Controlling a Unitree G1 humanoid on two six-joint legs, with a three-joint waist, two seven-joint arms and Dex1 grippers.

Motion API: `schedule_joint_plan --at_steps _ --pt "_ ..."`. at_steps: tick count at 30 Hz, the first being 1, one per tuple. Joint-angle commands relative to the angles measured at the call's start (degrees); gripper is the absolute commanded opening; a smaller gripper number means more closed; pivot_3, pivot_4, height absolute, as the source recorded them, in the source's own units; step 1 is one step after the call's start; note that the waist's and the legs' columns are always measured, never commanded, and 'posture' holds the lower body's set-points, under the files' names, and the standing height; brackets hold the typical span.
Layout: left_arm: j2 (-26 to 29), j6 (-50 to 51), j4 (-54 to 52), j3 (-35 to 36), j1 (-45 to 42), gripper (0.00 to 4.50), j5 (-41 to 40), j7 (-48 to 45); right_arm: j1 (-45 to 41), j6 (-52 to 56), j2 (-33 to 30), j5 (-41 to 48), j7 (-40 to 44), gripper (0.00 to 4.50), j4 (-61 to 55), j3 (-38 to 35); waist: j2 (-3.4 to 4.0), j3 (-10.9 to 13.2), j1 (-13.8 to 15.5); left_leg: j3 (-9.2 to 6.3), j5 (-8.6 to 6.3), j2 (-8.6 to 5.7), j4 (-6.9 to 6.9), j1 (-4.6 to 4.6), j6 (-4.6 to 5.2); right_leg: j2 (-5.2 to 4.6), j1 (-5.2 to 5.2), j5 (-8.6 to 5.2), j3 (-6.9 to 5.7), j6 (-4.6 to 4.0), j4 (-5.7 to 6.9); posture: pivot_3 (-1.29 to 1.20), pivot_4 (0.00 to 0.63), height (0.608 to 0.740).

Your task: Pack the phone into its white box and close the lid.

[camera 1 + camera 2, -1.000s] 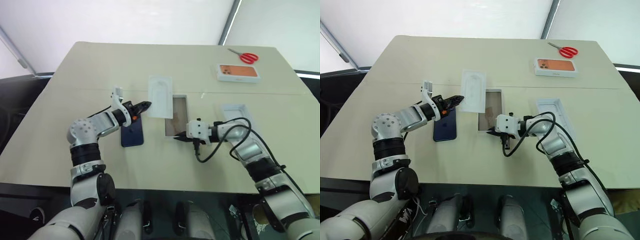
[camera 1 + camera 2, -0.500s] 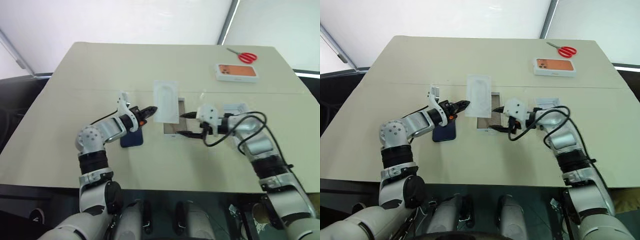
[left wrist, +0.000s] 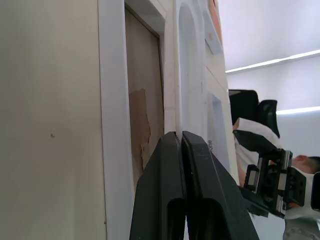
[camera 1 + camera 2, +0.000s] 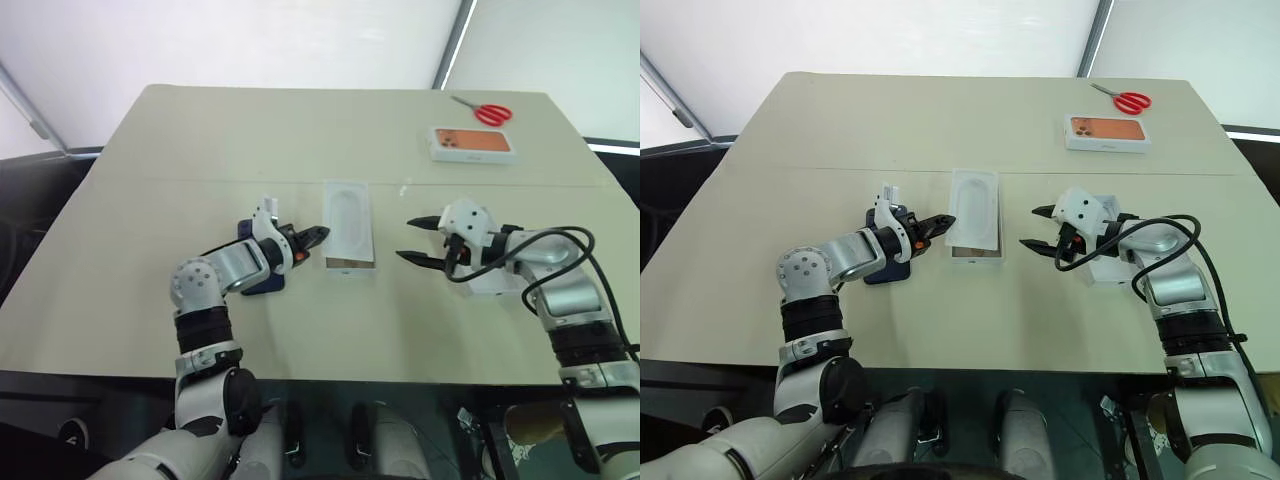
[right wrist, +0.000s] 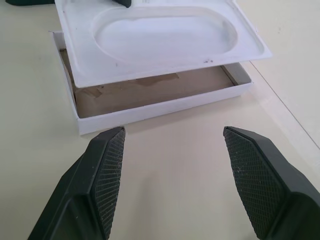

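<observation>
My left gripper (image 4: 318, 235) is shut on the left edge of a thin white insert (image 4: 348, 218) with an oval recess. It holds the insert, slightly tilted, over the white box (image 5: 150, 107), whose brownish floor (image 3: 142, 100) shows underneath. The dark navy phone (image 4: 884, 273) lies flat on the table left of the box, mostly hidden under my left forearm. To the right of the box my right gripper (image 4: 420, 241) hovers open and empty, pointing at it. The lid (image 4: 1106, 272) lies under my right forearm, partly covered.
A white box printed with an orange phone (image 4: 476, 144) and red scissors (image 4: 487, 112) lie at the table's far right corner. A cable loops off my right wrist (image 4: 560, 262). The table's front edge (image 4: 330, 372) runs close below both arms.
My left gripper has carried the insert rightward, from beside the box to over it. My right gripper has opened, let go of the box's near corner and drawn away to the right.
</observation>
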Motion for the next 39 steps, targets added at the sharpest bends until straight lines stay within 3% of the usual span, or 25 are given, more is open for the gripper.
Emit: schedule_joint_plan --at_steps 1,4,5,9,13,18,27,33,34,39 --pt "0.0 0.1 -1.2 -0.9 -0.3 0.0 -1.0 0.2 -0.4 -0.5 -0.1 0.6 -0.7 3.27 -1.4 -1.1 0.0 0.0 0.0 0.0 0.0 -0.01 0.0 0.0 0.0 -0.01 0.0 0.0 0.0 0.0 0.0 0.0 0.15 0.738" --pt "-0.3 -0.2 -1.7 -1.4 0.2 0.0 -0.9 0.4 -0.7 -0.9 -0.2 0.4 -0.8 3.27 -0.7 -1.1 0.0 0.0 0.0 0.0 0.0 -0.01 0.0 -0.01 0.0 -0.01 0.0 0.0 0.0 0.0 0.0 0.0 0.15 0.738" --pt "-0.4 -0.1 -1.8 -1.6 0.3 0.3 -1.2 0.1 -0.8 -1.1 -0.2 0.2 -0.9 3.29 -0.5 -1.0 0.0 0.0 0.0 0.0 0.0 -0.01 0.0 0.0 0.0 -0.01 0.0 0.0 0.0 0.0 0.0 0.0 0.15 0.738" --pt "-0.9 0.0 -2.4 -2.3 0.9 1.93 -1.2 0.6 -1.0 -1.5 0.1 -0.1 -1.1 3.3 -0.3 -0.6 0.0 0.0 -0.1 0.0 0.0 -0.01 0.0 0.0 0.0 -0.01 0.0 0.0 0.0 0.0 0.0 0.0 0.15 0.738" --pt "-0.7 -0.2 -3.8 -2.9 1.3 4.04 -1.5 0.5 -1.4 -1.5 0.3 -0.1 -1.4 3.3 0.0 -0.5 0.0 0.0 -0.1 0.0 0.0 0.0 0.0 0.01 0.0 -0.01 0.01 0.0 0.0 0.0 0.0 0.0 0.15 0.738" --pt "1.2 -0.3 -5.5 -4.8 1.7 4.04 -1.7 -1.4 -2.4 -1.4 1.1 -0.2 -1.7 3.3 0.5 -0.2 0.0 0.0 -0.1 0.0 0.0 0.0 0.0 0.01 0.0 0.0 0.01 0.0 0.0 0.0 0.0 0.0 0.15 0.738" --pt "8.7 -3.2 -8.7 -8.6 0.6 4.04 -1.4 -9.2 -5.5 6.7 8.0 4.1 -4.6 3.3 -3.2 -0.1 0.0 0.0 -0.1 -0.01 0.0 0.01 0.0 0.0 -0.01 0.0 0.0 0.0 0.0 0.0 0.0 0.0 0.15 0.738" --pt "17.4 -8.8 -7.3 -10.0 1.0 4.11 1.9 -16.0 -7.4 6.8 12.2 -0.8 -10.1 0.31 -1.3 3.0 0.03 0.0 -0.3 0.01 0.0 0.01 -0.02 0.0 -0.02 0.01 -0.04 0.0 0.0 -0.01 0.02 0.0 0.15 0.738" --pt "18.1 -8.7 -6.7 -9.7 1.1 4.11 1.7 -16.3 -7.8 6.5 12.7 -2.2 -11.2 0.02 -0.6 3.8 0.03 0.0 -0.4 0.02 0.0 0.01 -0.03 0.0 -0.03 0.01 -0.05 0.0 0.01 -0.01 0.02 0.0 0.15 0.738" --pt "22.0 -10.4 -5.4 -8.5 2.8 4.11 2.2 -18.6 -8.9 4.1 16.8 -9.0 -15.8 0.02 2.9 9.8 0.03 0.0 -0.4 0.02 0.0 0.01 -0.05 -0.02 -0.03 0.01 -0.08 0.0 0.02 -0.01 0.03 0.0 0.15 0.738"
